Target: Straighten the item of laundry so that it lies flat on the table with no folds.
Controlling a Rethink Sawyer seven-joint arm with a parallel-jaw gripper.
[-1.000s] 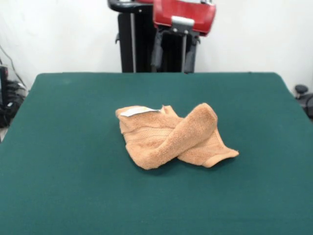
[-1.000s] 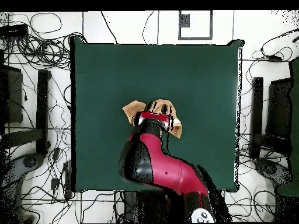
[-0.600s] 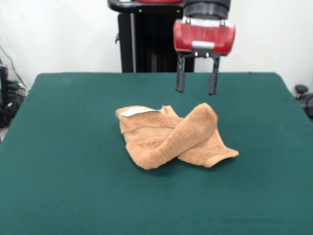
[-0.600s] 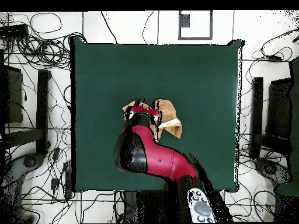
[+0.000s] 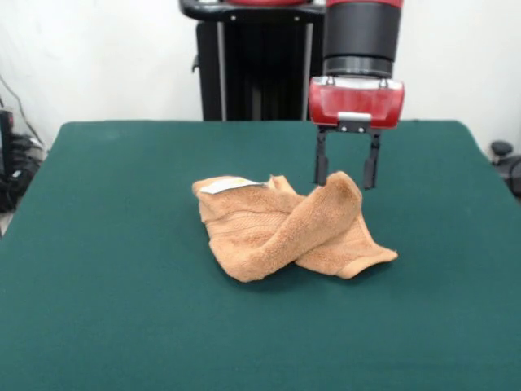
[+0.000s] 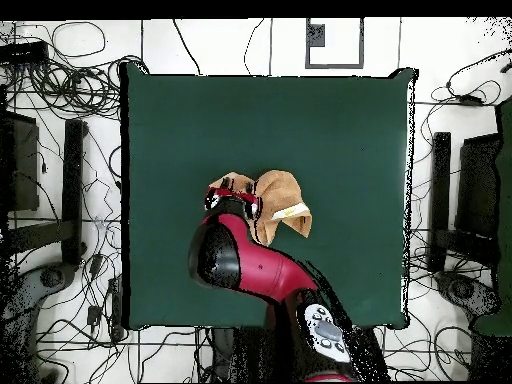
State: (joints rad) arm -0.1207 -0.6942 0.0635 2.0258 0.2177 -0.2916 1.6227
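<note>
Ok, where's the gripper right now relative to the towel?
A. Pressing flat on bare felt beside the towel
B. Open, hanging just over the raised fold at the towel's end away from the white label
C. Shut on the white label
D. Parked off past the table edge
B: in the front view the gripper hangs with jaws apart at the humped fold of the towel, opposite the white label.

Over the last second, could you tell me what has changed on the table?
The tool came down and moved toward the picture's right in the front view; it now hangs open around the raised fold of the towel. Nothing is gripped. The towel lies crumpled as before on the table.
</note>
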